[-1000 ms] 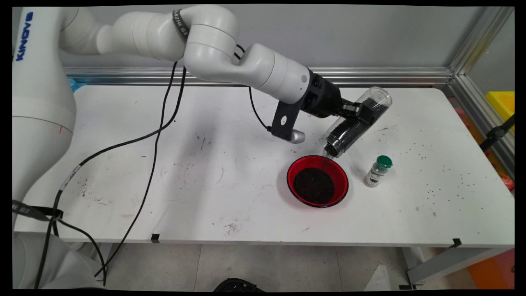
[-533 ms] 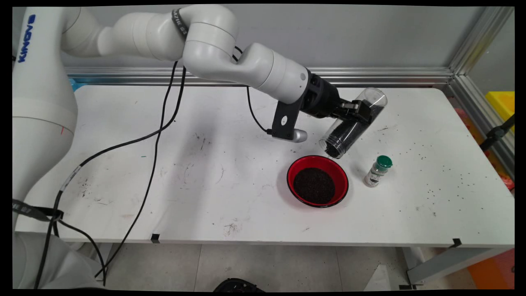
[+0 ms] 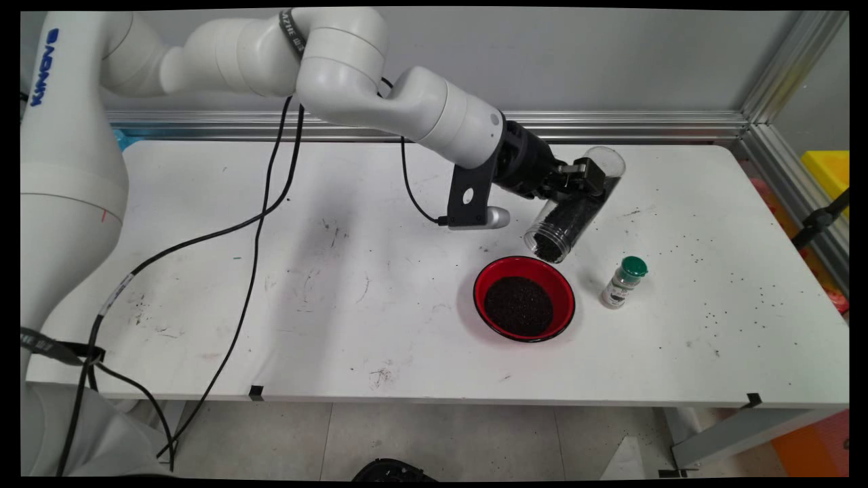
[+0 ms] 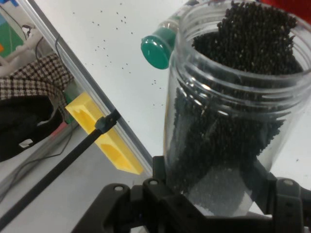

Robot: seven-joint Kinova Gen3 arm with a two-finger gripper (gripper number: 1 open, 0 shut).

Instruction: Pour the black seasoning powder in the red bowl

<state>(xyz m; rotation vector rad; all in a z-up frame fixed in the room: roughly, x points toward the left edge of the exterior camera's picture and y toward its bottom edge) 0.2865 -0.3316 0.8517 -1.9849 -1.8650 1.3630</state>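
The gripper [image 3: 584,181] clamps a clear jar of black grains [image 3: 568,218], tilted mouth-down, its mouth just above the far rim of the red bowl [image 3: 563,288].

Main view: fixed camera above the near side of the white table [image 3: 203,285], angled down and across it toward the far wall; distant enough to take in the whole tabletop, the floor below the near edge, and the aluminium frame at far and right.

Hand view: camera on the wrist, facing along the gripper [image 4: 214,194]; very close range, tilted against the table.

Shared by both: the clear jar [image 3: 569,210] [image 4: 233,111] of dark granules, the green-capped shaker [image 3: 624,281] [image 4: 158,48], the speckled right part of the tabletop, and the yellow block [image 3: 827,169] [image 4: 104,138] beyond the table's right edge.
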